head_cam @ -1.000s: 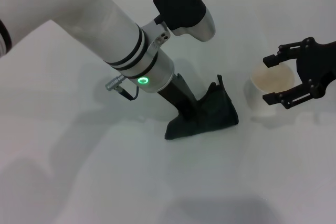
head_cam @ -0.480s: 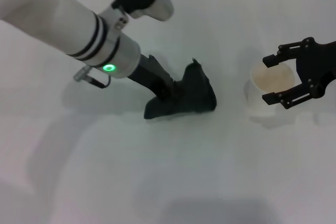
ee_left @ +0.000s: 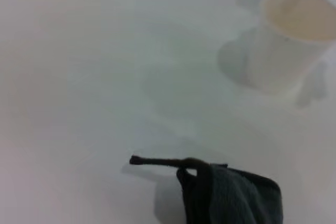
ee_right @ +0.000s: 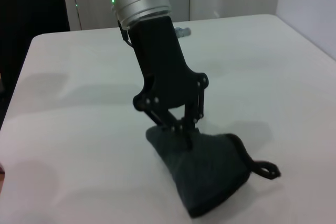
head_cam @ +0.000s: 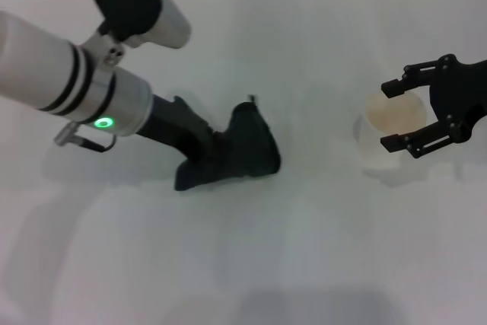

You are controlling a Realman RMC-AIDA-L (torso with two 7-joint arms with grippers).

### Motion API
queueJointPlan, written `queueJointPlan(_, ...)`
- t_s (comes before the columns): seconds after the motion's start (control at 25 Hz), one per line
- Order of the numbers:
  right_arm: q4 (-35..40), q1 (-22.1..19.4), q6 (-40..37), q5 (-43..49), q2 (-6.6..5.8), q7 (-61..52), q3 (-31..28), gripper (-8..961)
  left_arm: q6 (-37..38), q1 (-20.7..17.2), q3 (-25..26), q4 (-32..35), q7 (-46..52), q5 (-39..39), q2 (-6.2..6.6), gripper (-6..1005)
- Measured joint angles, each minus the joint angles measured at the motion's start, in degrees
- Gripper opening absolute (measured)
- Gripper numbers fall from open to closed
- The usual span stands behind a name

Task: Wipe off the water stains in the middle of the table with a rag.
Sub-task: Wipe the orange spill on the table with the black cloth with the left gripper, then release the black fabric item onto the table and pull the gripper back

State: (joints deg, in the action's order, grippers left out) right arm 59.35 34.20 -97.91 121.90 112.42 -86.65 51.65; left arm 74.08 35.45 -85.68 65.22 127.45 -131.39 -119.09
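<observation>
Rag (head_cam: pixel 247 146): dark, wrinkled, bunched under the left gripper (head_cam: pixel 217 159), which pinches it from above and holds it up over the surface (head_cam: pixel 304 36). The low, tilted angle of the arm suits dragging the cloth across the surface, but the gripper is too high for that, so I judge this a carrying move. One thin corner tail sticks out on the side of the rag away from the gripper.

Right gripper (head_cam: pixel 397 116): well apart from the left gripper, fingers spread around a white cup (head_cam: pixel 392 131) without clearly touching it; looks parked, perhaps steadying the cup.

Water stains: no orange blob shows anywhere. Either under the rag or already soaked up; cannot tell. A faint greyish patch on the surface between rag and cup in the left wrist view may be a wet smear or only shadow.

Left gripper's fingertips are buried in the cloth folds.
</observation>
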Motion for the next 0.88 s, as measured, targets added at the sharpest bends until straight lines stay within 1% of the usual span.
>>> queueJointPlan(0.2, 0.0, -0.4, 0.0, -0.2, 0.07, 0.1, 0.2, 871, 0.2, -3.2, 4.4, -0.2, -2.5, -1.0, -0.01, 76)
queueJointPlan(0.44, 0.1, -1.0, -0.4, -0.5, 0.08, 0.2, -0.1, 871, 0.4, -4.8, 4.7, -0.3, -4.3, -0.8, -0.07, 76)
queueJointPlan(0.6, 0.4, -1.4, -0.5, -0.6, 0.08, 0.2, -0.3, 870, 0.8, -5.9, 4.9, -0.3, -5.3, 0.7, -0.05, 203)
queueJointPlan(0.64, 0.4, -1.5, -0.5, -0.6, 0.08, 0.2, -0.3, 870, 1.0, -6.8, 5.6, -0.3, -6.7, 1.8, 0.0, 235)
queueJointPlan(0.68, 0.4, -1.5, -0.5, -0.6, 0.09, 0.2, -0.3, 870, 1.0, -6.8, 5.6, -0.3, -6.7, 1.8, 0.0, 254)
queueJointPlan(0.88, 0.4, -1.5, -1.3, -0.8, 0.03, 0.1, -0.4, 870, 2.0, -9.6, 9.0, -0.1, -13.9, 5.9, 0.0, 351)
